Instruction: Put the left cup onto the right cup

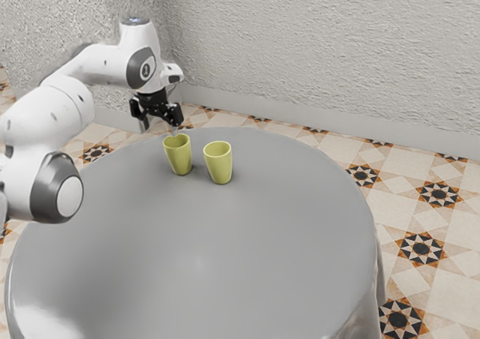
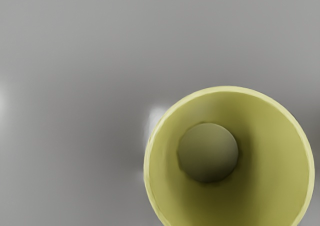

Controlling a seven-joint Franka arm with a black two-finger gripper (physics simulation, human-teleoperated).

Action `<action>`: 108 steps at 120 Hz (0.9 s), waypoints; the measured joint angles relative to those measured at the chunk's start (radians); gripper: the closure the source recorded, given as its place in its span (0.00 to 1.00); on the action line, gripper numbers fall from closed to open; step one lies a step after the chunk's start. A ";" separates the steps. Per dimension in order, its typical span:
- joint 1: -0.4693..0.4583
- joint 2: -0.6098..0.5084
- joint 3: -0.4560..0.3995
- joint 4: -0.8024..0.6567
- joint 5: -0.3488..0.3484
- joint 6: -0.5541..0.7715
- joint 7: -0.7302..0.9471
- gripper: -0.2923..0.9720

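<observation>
Under the hand (image 1: 175, 131), left cup (image 1: 178, 154) stands upright, mouth up.

Round grey table (image 1: 225, 264), near. Rough grey plaster walls (image 1: 315, 46) meet at far corner. Star-patterned tile floor (image 1: 442, 226), right and far.

Left cup (image 1: 178, 154) and right cup (image 1: 218, 162) stand close (a narrow gap); open tabletop (image 1: 225, 264) surrounds them.
</observation>
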 joint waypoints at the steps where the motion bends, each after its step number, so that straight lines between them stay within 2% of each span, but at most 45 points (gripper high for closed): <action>1: 0.000 0.001 0.000 0.000 0.000 0.001 0.000 0.23; 108: 0.013 0.045 0.001 -0.028 0.000 0.059 0.021 0.23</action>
